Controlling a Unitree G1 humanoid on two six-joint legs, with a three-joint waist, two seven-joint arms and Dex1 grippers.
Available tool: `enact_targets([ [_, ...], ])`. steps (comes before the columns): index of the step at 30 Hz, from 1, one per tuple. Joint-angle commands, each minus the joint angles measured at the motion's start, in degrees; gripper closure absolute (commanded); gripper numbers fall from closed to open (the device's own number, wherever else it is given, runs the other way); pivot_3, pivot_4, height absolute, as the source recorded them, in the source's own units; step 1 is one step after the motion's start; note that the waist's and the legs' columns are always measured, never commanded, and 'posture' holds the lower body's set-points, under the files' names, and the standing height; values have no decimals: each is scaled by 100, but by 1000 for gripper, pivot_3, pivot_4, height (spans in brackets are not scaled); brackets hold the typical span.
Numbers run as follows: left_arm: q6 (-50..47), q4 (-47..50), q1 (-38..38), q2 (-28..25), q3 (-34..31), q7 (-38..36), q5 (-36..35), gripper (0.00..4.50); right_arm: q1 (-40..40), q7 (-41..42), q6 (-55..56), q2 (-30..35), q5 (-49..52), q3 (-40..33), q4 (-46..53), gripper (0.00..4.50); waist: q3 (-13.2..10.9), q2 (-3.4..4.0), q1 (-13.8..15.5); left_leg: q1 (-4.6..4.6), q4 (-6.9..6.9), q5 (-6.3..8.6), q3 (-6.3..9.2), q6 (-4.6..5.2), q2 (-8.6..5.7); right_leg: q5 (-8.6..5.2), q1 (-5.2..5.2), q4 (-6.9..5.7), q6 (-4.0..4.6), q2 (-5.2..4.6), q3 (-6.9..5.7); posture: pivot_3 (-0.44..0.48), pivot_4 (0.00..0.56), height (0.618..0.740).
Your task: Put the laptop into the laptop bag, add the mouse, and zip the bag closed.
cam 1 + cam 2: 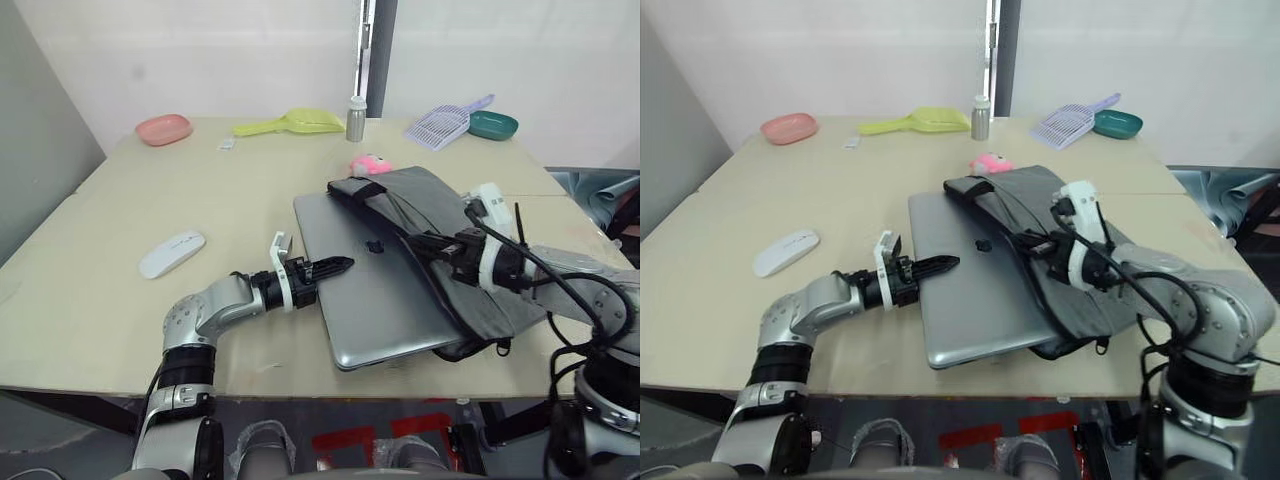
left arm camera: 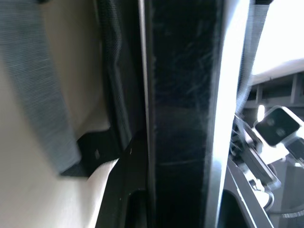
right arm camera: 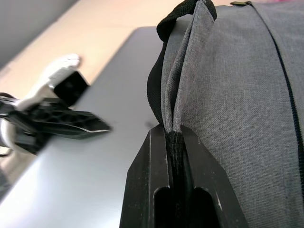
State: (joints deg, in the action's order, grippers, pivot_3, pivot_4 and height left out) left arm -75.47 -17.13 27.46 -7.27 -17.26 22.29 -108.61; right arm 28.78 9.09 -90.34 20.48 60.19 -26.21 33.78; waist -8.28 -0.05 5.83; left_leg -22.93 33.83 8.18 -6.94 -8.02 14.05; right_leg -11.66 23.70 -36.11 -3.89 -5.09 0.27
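Note:
The silver laptop (image 1: 375,300) is held up off the table by my left gripper, its right part tucked under the raised flap of the grey laptop bag (image 1: 410,200). My left gripper (image 1: 335,266) is at the laptop's left edge and shut on it, one finger lying over the lid. In the left wrist view the laptop's edge (image 2: 180,118) runs between the fingers. My right gripper (image 3: 175,137) is shut on the bag's black-trimmed opening edge, holding the flap (image 3: 180,80) up off the lid. The white mouse (image 1: 172,253) sits on the table to the left, apart from both grippers.
A pink plush toy (image 1: 370,165) sits just behind the bag. Along the far edge stand a pink bowl (image 1: 164,128), a yellow scoop (image 1: 295,123), a metal bottle (image 1: 356,118), a purple scoop (image 1: 440,124) and a green bowl (image 1: 493,125). The laptop's front corner nears the table's front edge.

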Motion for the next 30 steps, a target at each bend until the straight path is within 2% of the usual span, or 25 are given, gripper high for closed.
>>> enact_targets([
  [1,136,277,255,81,-23,-26,-439,3926,127,-418,-124,-416,410,-265,328,4474,1,1,8,0,0,0,0,0,0,6,-1,1,-10,0,-1,0,150,740],
  [4,329,392,300,109,-25,82,-439,3926,25,-686,-202,-602,507,-361,340,4474,0,1,17,-3,-1,0,1,-1,-1,22,-1,5,-39,-2,-2,0,150,740],
  [8,353,480,298,108,-4,91,-439,3926,4,-902,-200,-543,725,-524,242,4474,1,2,31,-4,-1,1,2,-1,-2,32,-2,7,-57,-4,-4,0,150,740],
  [16,794,611,356,-60,408,197,-425,3926,-252,-1929,347,-791,1837,-353,55,4474,1,2,24,-4,-1,0,3,-2,-3,37,-1,8,-66,-4,-4,0,150,740],
  [24,1197,940,332,-68,704,-207,94,3926,-689,-3263,1803,-39,3509,478,-223,4474,1,2,16,-6,-1,1,2,-3,-5,37,0,9,-74,-9,-4,0,150,740],
  [30,1546,997,418,39,774,-416,790,3926,-829,-3797,2825,553,4315,1166,-231,4474,1,2,8,-10,-1,1,2,-2,-9,39,1,12,-84,-11,-4,0,150,740],
])
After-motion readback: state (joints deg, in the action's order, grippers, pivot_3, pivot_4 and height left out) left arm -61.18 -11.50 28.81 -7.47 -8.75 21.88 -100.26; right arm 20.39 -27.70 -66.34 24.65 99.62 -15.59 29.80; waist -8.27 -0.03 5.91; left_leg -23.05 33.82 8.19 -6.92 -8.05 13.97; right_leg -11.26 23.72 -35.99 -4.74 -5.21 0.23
